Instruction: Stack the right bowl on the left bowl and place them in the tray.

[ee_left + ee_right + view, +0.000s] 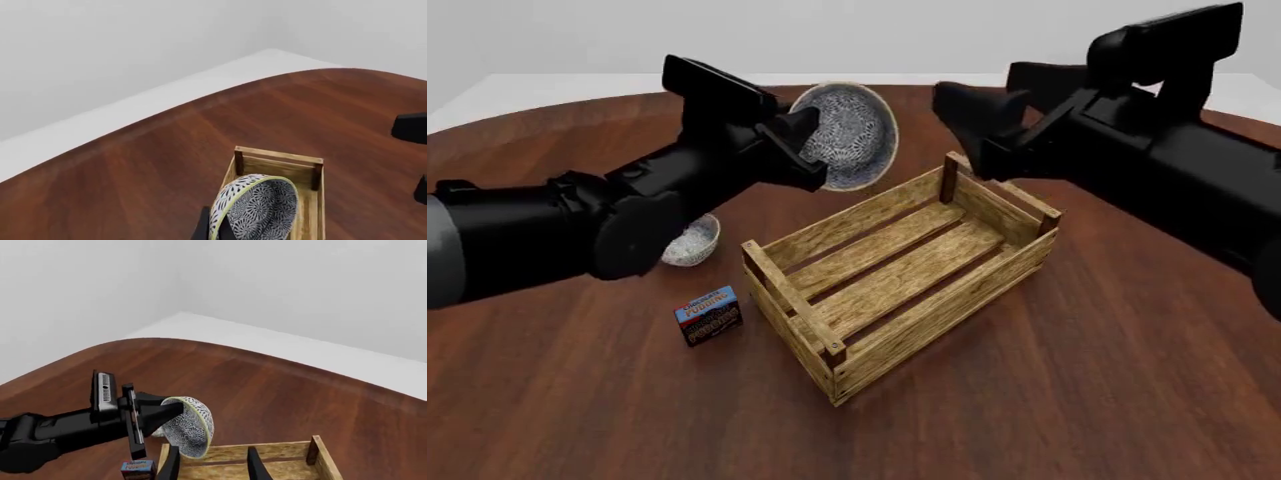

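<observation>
My left gripper point(807, 135) is shut on the rim of one speckled bowl point(847, 135) and holds it tilted on its side in the air, above the table just past the far left side of the wooden tray point(901, 275). The left wrist view shows that bowl point(260, 207) in front of the tray's end wall point(277, 156). The other speckled bowl point(690, 240) sits upright on the table, left of the tray. I cannot tell which is the right bowl. My right gripper point(212, 465) is open and holds nothing, hovering over the tray's far right corner point(954, 165).
A small blue-and-red box point(709, 314) lies on the table near the tray's front left corner. The round wooden table's far edge point(200, 97) curves behind the bowl. The right arm's body point(1148, 150) fills the upper right.
</observation>
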Controlling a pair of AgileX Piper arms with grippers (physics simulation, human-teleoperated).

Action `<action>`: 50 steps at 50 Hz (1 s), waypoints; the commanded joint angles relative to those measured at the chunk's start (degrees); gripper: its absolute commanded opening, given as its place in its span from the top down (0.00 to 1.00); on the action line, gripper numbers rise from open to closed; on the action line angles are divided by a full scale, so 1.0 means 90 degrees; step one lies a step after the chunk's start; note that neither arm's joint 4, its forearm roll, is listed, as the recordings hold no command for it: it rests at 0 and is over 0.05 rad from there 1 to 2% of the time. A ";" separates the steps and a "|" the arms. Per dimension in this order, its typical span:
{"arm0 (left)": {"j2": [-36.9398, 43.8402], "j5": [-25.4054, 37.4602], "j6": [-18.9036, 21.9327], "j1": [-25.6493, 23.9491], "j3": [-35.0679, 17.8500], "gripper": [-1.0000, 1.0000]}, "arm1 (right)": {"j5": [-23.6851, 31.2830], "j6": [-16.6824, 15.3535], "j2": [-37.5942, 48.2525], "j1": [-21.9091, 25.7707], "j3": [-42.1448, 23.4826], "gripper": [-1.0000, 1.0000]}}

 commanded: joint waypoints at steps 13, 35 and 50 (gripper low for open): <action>-0.1081 0.0397 -0.0068 0.0501 0.0354 1.00 | 0.0077 -0.0157 -0.0302 -0.0005 0.0103 0.00; -0.2292 0.1876 0.0268 0.1080 0.0143 1.00 | -0.0007 -0.0273 -0.0135 -0.0102 0.0091 0.00; -0.2101 0.3079 0.0606 0.1460 -0.0514 1.00 | -0.0129 -0.0395 0.0168 -0.0160 0.0053 0.00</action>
